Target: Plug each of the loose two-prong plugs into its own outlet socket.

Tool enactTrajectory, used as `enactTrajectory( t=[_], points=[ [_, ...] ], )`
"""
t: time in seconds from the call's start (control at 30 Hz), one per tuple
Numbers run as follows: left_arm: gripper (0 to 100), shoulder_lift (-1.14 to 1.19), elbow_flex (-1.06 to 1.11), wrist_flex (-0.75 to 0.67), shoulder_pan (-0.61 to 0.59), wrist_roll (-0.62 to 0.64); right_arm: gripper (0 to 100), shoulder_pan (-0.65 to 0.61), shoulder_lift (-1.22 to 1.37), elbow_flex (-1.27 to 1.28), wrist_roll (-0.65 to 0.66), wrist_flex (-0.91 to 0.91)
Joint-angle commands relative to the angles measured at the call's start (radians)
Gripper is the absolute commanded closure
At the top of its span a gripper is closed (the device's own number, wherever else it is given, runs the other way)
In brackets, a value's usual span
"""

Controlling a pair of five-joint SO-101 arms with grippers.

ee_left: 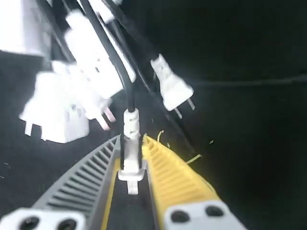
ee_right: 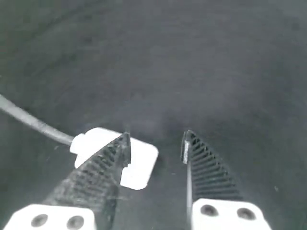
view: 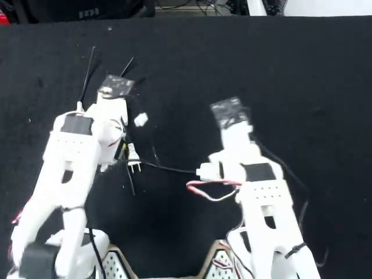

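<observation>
No writing, number or sign can be read. Pale marks on the dark box [view: 87, 11] at the back may be print, too blurred to tell.

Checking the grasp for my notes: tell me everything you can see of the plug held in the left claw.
The plug is small, white, plastic-looking and elongated, with a ribbed collar where its black cord leaves, away from the wrist. It lies lengthwise in the left claw, pinched between the grey finger and the yellow finger. A short white tab ends it on the wrist side; prongs cannot be made out.
</observation>
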Motion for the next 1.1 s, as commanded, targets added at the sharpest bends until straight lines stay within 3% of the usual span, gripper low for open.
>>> enactTrajectory(
  t=[0.0,0.17,0.27,0.4,0.47,0.6,0.8,0.9,1.07],
  points=[
    [97,-0.121,-0.051,0.0,0.168,-0.015,82.5,0.061,-0.001,-0.031,-0.063,-0.034],
    [97,-0.126,0.03,-0.049,0.401,-0.02,82.5,0.057,0.001,-0.021,-0.071,-0.035],
    [95,-0.126,0.156,-0.172,0.43,-0.02,82.5,0.055,0.001,-0.004,-0.068,-0.064],
    [80,-0.135,0.306,-0.273,0.409,-0.018,82.5,0.055,0.001,0.001,-0.063,-0.068],
    [75,-0.138,0.325,-0.267,0.378,-0.014,82.5,0.054,0.001,0.001,-0.063,-0.066],
    [79,-0.138,0.251,-0.163,0.263,-0.02,82.5,0.015,0.001,0.002,-0.063,-0.061],
    [81,-0.138,0.131,-0.018,0.012,-0.02,82.3,-0.216,0.001,0.004,-0.006,0.026],
    [81,-0.129,0.177,-0.098,-0.133,-0.014,82.2,-0.342,0.001,0.028,-0.032,0.021],
    [81,-0.137,0.352,-0.361,-0.252,0.048,82.2,-0.554,0.001,0.134,-0.261,-0.173]
  ],
)
